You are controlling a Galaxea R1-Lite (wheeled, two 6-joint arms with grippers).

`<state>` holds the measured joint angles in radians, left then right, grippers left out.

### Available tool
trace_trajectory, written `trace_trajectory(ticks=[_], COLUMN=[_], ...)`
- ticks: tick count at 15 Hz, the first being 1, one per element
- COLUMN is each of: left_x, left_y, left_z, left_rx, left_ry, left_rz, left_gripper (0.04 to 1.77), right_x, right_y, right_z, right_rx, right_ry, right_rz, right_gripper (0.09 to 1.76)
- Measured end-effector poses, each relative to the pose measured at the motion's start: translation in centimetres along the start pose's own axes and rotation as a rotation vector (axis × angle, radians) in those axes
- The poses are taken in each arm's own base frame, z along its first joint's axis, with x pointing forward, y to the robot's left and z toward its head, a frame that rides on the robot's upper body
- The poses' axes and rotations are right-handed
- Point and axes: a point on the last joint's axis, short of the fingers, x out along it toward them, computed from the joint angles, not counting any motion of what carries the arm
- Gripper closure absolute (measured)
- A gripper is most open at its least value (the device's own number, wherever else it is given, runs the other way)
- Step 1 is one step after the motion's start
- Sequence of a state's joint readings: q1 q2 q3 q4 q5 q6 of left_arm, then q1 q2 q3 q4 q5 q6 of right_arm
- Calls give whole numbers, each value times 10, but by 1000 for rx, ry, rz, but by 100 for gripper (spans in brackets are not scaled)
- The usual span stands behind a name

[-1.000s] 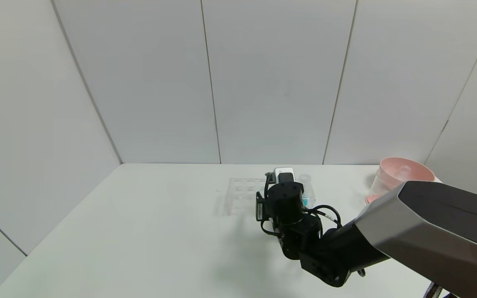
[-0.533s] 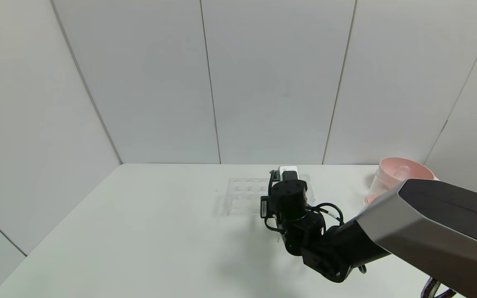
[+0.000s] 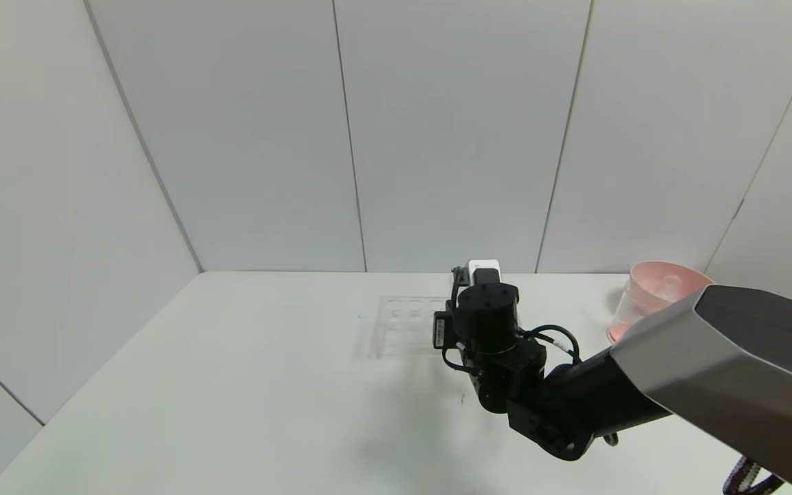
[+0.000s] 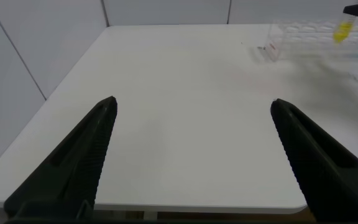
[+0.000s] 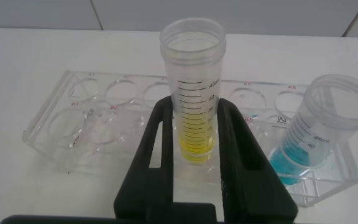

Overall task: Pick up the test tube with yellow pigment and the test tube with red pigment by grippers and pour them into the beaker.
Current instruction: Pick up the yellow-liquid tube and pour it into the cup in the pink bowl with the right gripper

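My right gripper is shut on the test tube with yellow pigment, a clear graduated tube with yellow liquid at its bottom, held upright just above the clear tube rack. In the head view the black right wrist hides the tube over the rack. The yellow tube also shows far off in the left wrist view. The beaker, a clear tapered cup, stands at the far right. The test tube with red pigment is out of view. My left gripper is open and empty over the table's near left part.
A blue-bottomed tube stands in the rack beside the yellow one. A pink bowl sits right by the beaker at the far right. White walls close the table at the back and both sides.
My right wrist has risen and moved slightly back and right over the rack. The blue tube that showed beside it in the head view is now hidden behind it.
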<state>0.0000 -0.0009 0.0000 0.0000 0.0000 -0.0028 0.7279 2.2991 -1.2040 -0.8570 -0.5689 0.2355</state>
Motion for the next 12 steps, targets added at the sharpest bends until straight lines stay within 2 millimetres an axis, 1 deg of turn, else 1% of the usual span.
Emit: trace_trajectory(ticks=[2,5,8,10,11,12], left_x=[0,0,0,0,0,0], left_y=[0,0,0,0,0,0], left_z=[0,0,0,0,0,0], left_rx=[0,0,0,0,0,0], left_ry=[0,0,0,0,0,0], left_rz=[0,0,0,0,0,0], left_gripper=[5,5,5,5,5,5], right_x=[-4,-11,-18,-23,-24,-23], right_y=[0,-3,-13,-26,-37,-53], right_z=[11,36,65,86,98,110], right_rx=[-8,7,29,48,55,55], right_ry=[-22,-66,-96,-126,-142,-161], right_rz=[5,14,-5,-31,-55,-92], right_gripper=[136,136,136,136,136,136])
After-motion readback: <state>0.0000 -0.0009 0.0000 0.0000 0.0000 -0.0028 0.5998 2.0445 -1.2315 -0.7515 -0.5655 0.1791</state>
